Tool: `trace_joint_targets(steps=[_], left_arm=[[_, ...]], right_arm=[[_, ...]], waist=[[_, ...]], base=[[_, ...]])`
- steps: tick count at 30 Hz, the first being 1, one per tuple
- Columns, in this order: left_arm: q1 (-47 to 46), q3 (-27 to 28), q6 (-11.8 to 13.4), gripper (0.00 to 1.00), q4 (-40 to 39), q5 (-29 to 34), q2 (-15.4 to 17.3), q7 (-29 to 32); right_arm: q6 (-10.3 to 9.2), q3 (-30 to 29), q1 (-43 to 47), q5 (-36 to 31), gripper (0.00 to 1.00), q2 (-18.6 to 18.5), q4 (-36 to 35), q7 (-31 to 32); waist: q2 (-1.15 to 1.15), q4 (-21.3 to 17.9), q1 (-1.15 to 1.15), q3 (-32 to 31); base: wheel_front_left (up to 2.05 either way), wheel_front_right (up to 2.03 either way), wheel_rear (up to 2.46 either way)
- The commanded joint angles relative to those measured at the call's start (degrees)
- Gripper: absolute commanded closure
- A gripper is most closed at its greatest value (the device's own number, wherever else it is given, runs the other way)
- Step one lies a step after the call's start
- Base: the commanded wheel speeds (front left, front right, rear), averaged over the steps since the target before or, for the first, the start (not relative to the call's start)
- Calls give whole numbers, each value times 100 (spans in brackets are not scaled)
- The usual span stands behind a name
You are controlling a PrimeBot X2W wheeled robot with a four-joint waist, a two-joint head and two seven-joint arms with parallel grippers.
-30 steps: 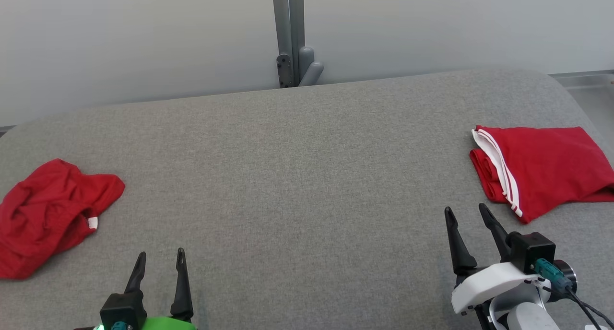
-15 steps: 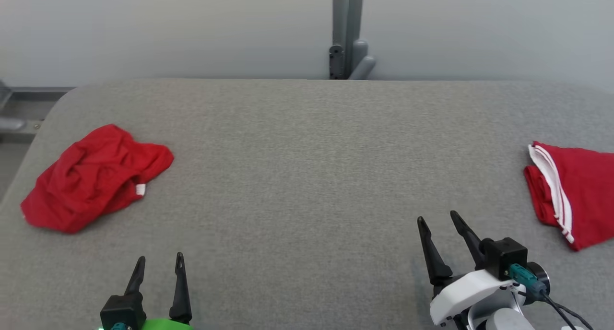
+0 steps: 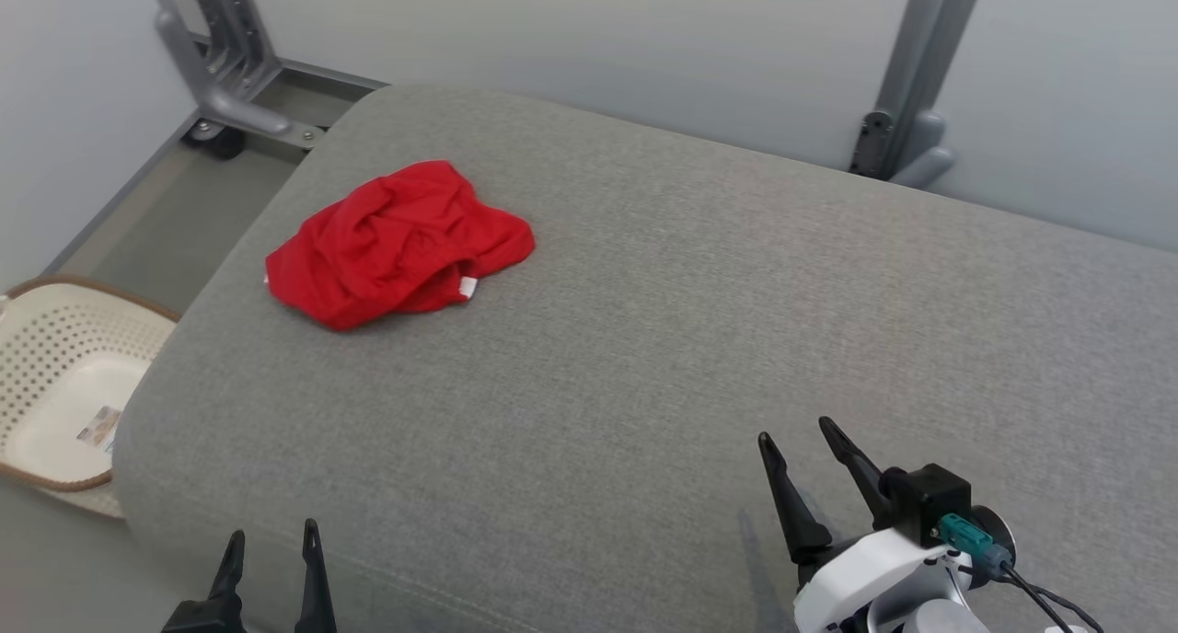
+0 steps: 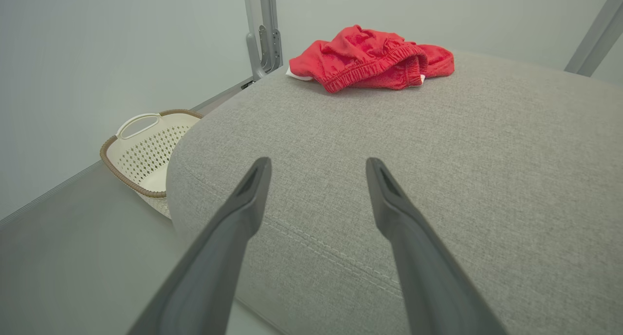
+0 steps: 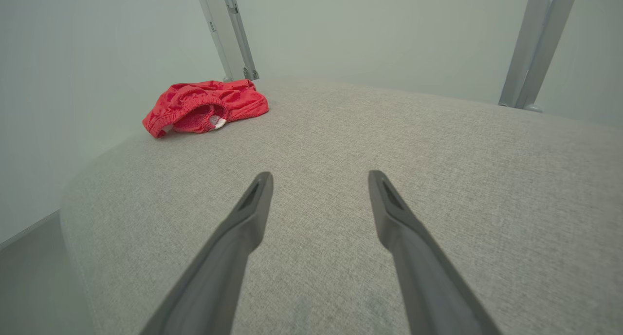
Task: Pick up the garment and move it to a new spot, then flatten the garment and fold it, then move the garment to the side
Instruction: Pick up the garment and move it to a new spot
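Note:
A crumpled red garment (image 3: 398, 244) with a small white tag lies near the far left corner of the grey padded table (image 3: 644, 320). It also shows in the left wrist view as a red heap (image 4: 372, 58) with an elastic waistband, and in the right wrist view as a red heap (image 5: 204, 107) at the table's far left. My left gripper (image 3: 271, 546) stands open at the table's near left edge, empty, well short of the garment. My right gripper (image 3: 797, 438) is open and empty over the near right of the table.
A cream perforated basket (image 3: 55, 394) with a brown rim sits on the floor left of the table, also seen as a basket (image 4: 146, 150) in the left wrist view. Grey metal frame posts (image 3: 906, 72) stand behind the table against a pale wall.
The head camera has swung to the left: the crumpled garment now sits nearer the middle of the view, the folded red garment at the right has left it, and the basket has appeared. Both grippers stay open.

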Motion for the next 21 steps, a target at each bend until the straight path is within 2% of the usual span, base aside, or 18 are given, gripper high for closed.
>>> trace_joint_targets(steps=[1, 5, 9, 16, 21], left_arm=[[62, 28, 2, 0, -34, -45, 10, 1], [111, 65, -50, 0, -14, -306, 9, 1], [-34, 37, -153, 0, 75, -568, 8, 1], [-920, 328, -313, 0, 395, -637, 20, 1], [-1978, 499, -535, 0, 926, -459, 296, 1]], right_arm=[[-9, 35, -29, 37, 0, -24, 18, -17], [-9, 142, -116, -4, 0, -25, 33, -17], [-9, 159, -200, -87, 0, -30, 64, -17], [-9, 160, -474, -275, 0, -295, -57, -17], [-9, 37, -635, -306, 0, -627, -298, -17]], waist=[[35, 648, 0, 11], [35, 631, 0, 97], [35, 423, 0, 270], [35, -216, 0, 887], [35, -601, 0, 1343]], base=[[0, 0, 0], [0, 0, 0], [0, 0, 0], [0, 0, 0], [0, 0, 0]])
